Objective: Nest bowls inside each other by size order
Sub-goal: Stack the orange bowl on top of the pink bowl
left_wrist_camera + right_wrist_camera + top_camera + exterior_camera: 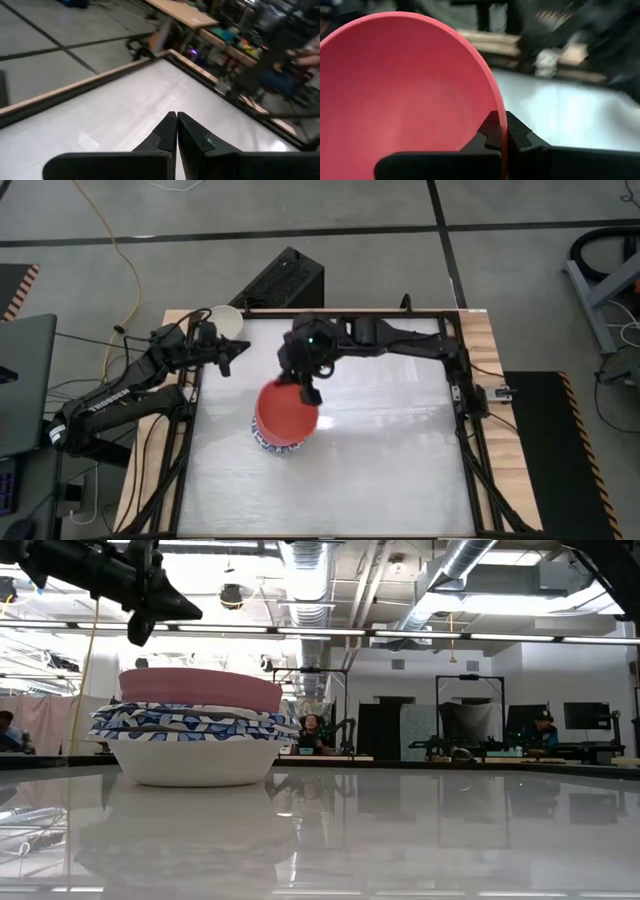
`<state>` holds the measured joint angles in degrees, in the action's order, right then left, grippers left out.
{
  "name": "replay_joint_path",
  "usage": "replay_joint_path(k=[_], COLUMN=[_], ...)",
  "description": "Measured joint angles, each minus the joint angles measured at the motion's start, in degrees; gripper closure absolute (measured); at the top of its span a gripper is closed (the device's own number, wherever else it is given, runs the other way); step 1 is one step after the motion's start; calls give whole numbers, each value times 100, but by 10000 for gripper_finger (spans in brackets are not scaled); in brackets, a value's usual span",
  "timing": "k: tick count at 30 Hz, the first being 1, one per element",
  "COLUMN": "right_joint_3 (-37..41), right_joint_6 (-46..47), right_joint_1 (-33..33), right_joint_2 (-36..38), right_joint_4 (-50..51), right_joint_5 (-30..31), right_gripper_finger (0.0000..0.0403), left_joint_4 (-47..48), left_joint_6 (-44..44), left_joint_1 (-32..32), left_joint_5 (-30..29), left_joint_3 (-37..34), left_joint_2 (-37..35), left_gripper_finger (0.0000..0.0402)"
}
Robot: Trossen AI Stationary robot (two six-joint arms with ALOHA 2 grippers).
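A red bowl (287,418) hangs over the table's middle left with my right gripper (309,393) shut on it. It fills about the left half of the right wrist view (405,95) and does not show in the low view. Under it stands a stack (195,735): a white bowl (195,762) on the table, blue-and-white bowls (190,722) in it, and a pink bowl (200,688) on top. In the high view only the stack's patterned rim (265,442) and a strip of its pink bowl show. A cream-white bowl (226,320) sits at the far left corner. Beside it my left gripper (229,358) is shut on nothing. My right gripper pinches the red bowl's rim (503,117), with one finger (489,131) inside the hollow and the other (519,134) outside. The fingers come slanting down from the table's far right side. The bowl is lifted clear above the stack and tilted, its hollow toward the wrist.
A black box (285,280) stands just beyond the far edge. A wooden frame (480,350) borders the white table top. A laptop (20,380) sits off to the left. The top is bare on the right and near sides (380,470).
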<state>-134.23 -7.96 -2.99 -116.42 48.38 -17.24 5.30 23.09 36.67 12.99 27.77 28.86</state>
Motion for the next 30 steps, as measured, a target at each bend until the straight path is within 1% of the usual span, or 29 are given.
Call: replay_joint_path(k=[2,5,7,8,9,11,13,14,15,16,17,20,22,24,26,28,30], right_joint_3=[0,0,0,0,0,0,0,2,2,-1,-26,-49,-41,-37,-37,-37,-37], right_joint_6=[133,644,1028,1177,1300,1477,1527,1440,1326,1147,940,228,-176,-457,-540,-527,-378], right_joint_1=[91,177,188,188,182,132,45,-18,-77,-138,-202,-298,-319,-315,-273,-182,-84], right_joint_2=[0,0,0,-2,-2,-2,-9,-9,-9,-9,-9,-9,-9,-9,-9,-7,-7], right_joint_4=[358,1150,1833,2164,2500,3003,3192,3150,2995,2765,2547,1621,870,315,-1,57,353], right_joint_5=[-139,-158,149,503,1037,2305,3589,4019,4300,4461,4497,4233,3731,3053,2203,1394,775], right_gripper_finger=[394,394,394,394,394,394,394,394,394,394,395,395,395,395,395,395,395], left_joint_4=[-7,-69,-152,-194,-242,-252,-239,-240,-246,-258,-290,-479,-570,-594,-588,-591,-591], left_joint_6=[81,376,411,369,301,165,67,52,56,99,160,334,324,240,138,96,188], left_joint_1=[-2,0,0,0,-1,-1,0,0,0,0,0,0,0,0,-1,-2,0], left_joint_5=[140,139,138,122,64,-140,-337,-389,-447,-484,-513,-600,-592,-540,-530,-529,-524], left_joint_3=[0,0,0,0,0,2,2,2,2,2,2,2,2,2,2,2,2], left_joint_2=[0,-2,-4,-4,-3,-2,0,-2,-2,-2,0,-2,-2,-2,-2,-2,-2], left_gripper_finger=[400,400,400,400,400,400,400,400,400,400,400,400,400,400,400,400,400])
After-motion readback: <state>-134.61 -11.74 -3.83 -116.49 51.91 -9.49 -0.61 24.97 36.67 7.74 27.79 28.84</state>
